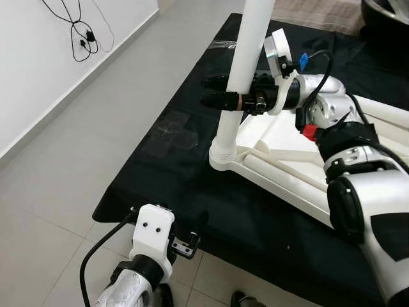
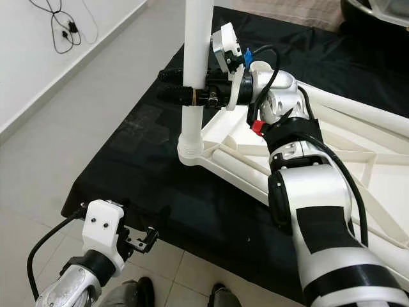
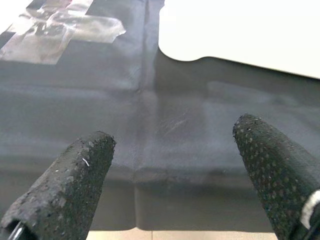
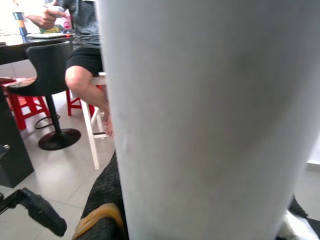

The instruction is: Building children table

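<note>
Right gripper (image 1: pixel 220 96) clamps the white table leg (image 1: pixel 246 57) standing in the upturned tabletop (image 1: pixel 281 163)'s corner socket — stiff, light, likely slick plastic, best gripped low; left gripper (image 3: pixel 170 170) hangs released.

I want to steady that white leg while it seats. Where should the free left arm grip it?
Probably low on the table leg, between the right gripper and the collar. The tube is round and upright, so bring the left gripper, jaws horizontal, in from the mat's near edge.

Silver arms, black joint bands; right hand (image 1: pixel 220 93) black fingers, white wrist camera housing, black cables, red button.
</note>
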